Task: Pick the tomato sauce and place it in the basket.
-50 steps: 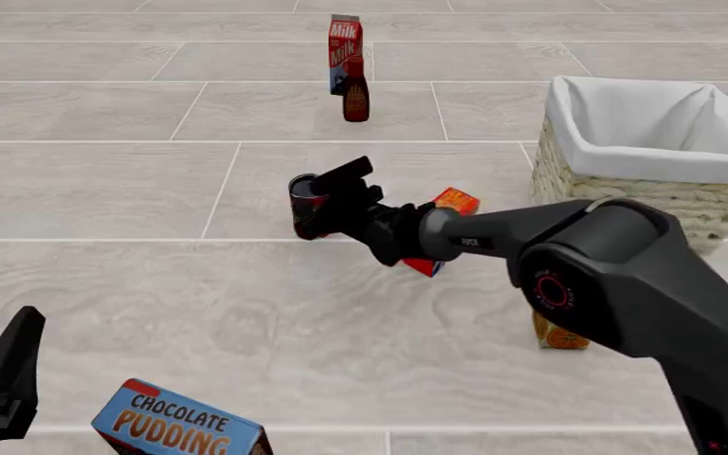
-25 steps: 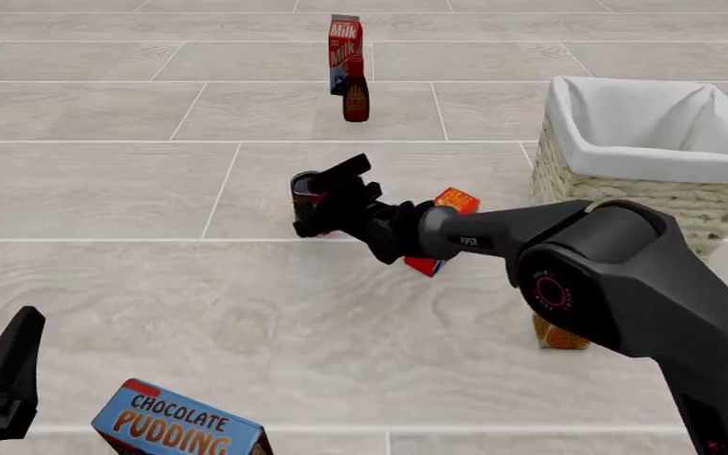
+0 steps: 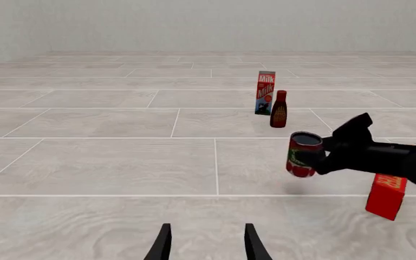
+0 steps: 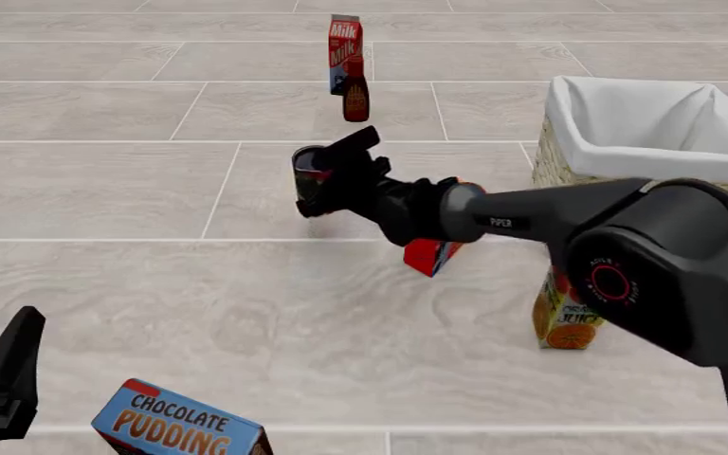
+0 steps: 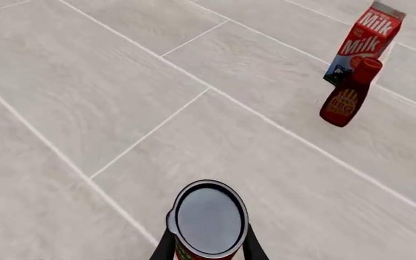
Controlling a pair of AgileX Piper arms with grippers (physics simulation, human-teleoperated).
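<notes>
The tomato sauce [image 4: 308, 178] is a small can with a dark top and a red and green label. My right gripper [image 4: 326, 176] is shut on it and holds it a little above the floor, left of the basket [image 4: 591, 180]. The wicker basket with its white lining stands at the right. In the right wrist view the tomato sauce [image 5: 209, 218] sits between the two fingers. In the left wrist view the tomato sauce [image 3: 303, 154] hangs over its shadow. My left gripper [image 3: 206, 245] is open and holds nothing, low at the near left [image 4: 4, 379].
A milk carton [image 4: 345, 43] and a dark brown bottle [image 4: 355, 100] stand at the back. A red-orange box [image 4: 430, 254] lies under my right arm. An orange juice carton [image 4: 569, 318] stands in front of the basket. A chocolate pudding box [image 4: 181, 427] is at the near left.
My right arm has raised the tomato sauce off the floor and carried it slightly farther back. The forearm now sits higher, uncovering the orange juice carton. The left arm has not moved.
</notes>
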